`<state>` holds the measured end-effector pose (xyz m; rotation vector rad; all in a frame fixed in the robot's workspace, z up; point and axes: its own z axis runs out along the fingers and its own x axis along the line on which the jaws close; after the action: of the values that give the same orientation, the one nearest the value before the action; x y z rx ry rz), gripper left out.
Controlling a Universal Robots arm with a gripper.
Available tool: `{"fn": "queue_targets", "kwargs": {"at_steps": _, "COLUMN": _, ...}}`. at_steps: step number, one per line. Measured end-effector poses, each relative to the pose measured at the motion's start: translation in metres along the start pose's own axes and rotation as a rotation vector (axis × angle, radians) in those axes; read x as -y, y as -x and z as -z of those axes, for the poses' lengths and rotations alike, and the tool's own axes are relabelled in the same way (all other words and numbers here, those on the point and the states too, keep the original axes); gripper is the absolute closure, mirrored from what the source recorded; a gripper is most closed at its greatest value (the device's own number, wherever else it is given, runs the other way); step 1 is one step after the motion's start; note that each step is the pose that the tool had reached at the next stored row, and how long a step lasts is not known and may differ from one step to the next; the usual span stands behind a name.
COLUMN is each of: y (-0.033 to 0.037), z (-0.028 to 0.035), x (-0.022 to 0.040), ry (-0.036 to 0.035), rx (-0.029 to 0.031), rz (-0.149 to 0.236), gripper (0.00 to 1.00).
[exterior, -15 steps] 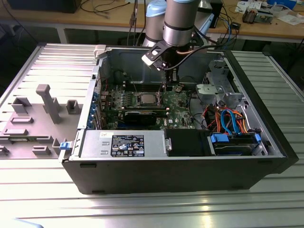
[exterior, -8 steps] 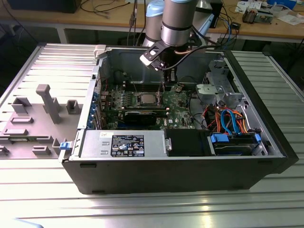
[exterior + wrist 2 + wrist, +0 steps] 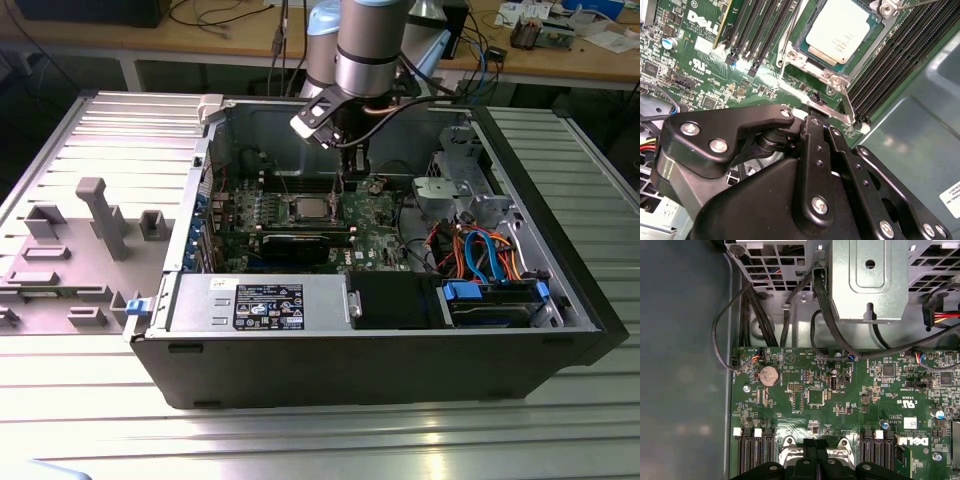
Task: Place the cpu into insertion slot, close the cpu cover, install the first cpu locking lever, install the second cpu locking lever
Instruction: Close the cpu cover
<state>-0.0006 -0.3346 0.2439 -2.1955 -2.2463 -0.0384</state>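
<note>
Nearest to us in the second wrist view is the black gripper [image 3: 816, 116]. Its two fingers [image 3: 810, 150] are drawn narrow, almost together. We cannot tell whether they pinch anything. Their tips hang just beside the free edge of the silvery cpu cover [image 3: 844, 111], which stands raised.

Past the open cover we see the cpu [image 3: 840, 27], uncovered in its socket, silvery face up, flanked by long black memory slots [image 3: 890, 65].

The first wrist view looks the other way. Beyond the fingertips we see green circuit board [image 3: 840, 390] with a round coin battery [image 3: 769, 375], then black cables [image 3: 825, 305] and a grey metal cage [image 3: 870, 280]. The chip itself is hidden there.

The exterior view places it all. The arm reaches down into an open computer case [image 3: 350, 370], and the cpu sits in the insertion slot [image 3: 293, 208], just towards the exterior view's left of the gripper. A black-labelled power supply [image 3: 262, 303] lies nearer the camera, and the case rests on a ribbed metal table [image 3: 300, 440].
</note>
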Motion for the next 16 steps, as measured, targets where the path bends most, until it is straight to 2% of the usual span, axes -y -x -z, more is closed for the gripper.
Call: {"fn": "queue_targets", "kwargs": {"at_steps": 16, "y": -0.0001, "z": -0.0008, "x": 0.0049, "ry": 0.0000, "rx": 0.0000, "rz": 0.000, "gripper": 0.89}}
